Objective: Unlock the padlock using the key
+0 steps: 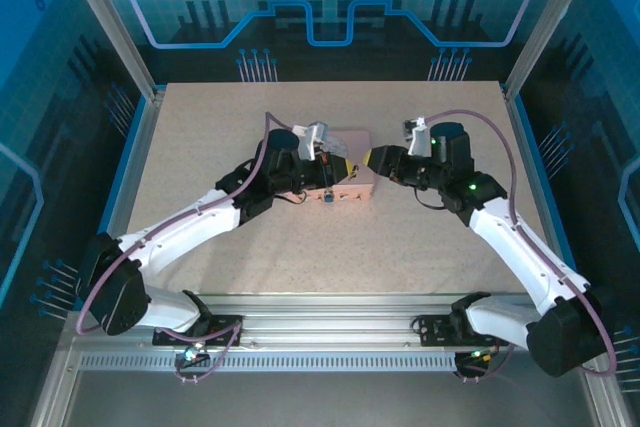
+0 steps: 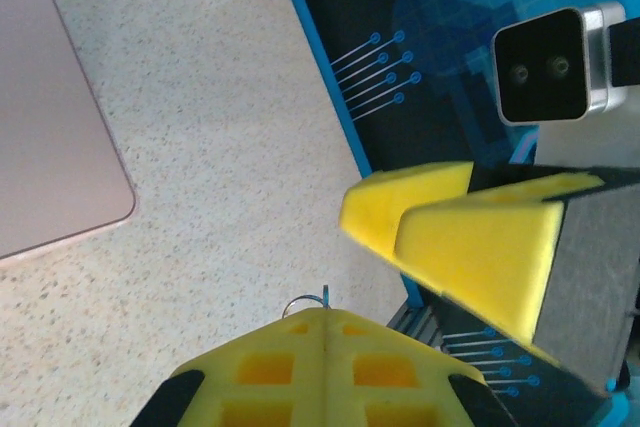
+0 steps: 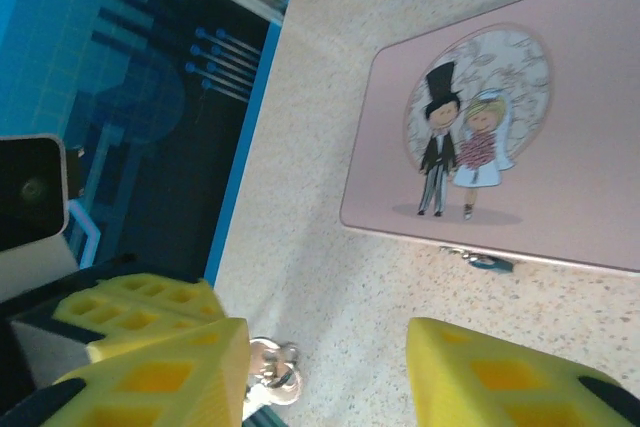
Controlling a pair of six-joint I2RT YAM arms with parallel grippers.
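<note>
With the left hand clamping the key and the right hand gaping just beside it, the padlock is hanging from the latch on the front of the box, so the right hand is probably best steadying the padlock while the key is still to be lined up squarely with the keyhole.

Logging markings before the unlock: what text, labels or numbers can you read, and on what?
None readable.
Pink rectangular box: cartoon bride and groom, no lettering.
Tiny bluish padlock, small silver key: too small to tell.
Blue backdrop panels: gear and circuit graphics, no words.
</note>
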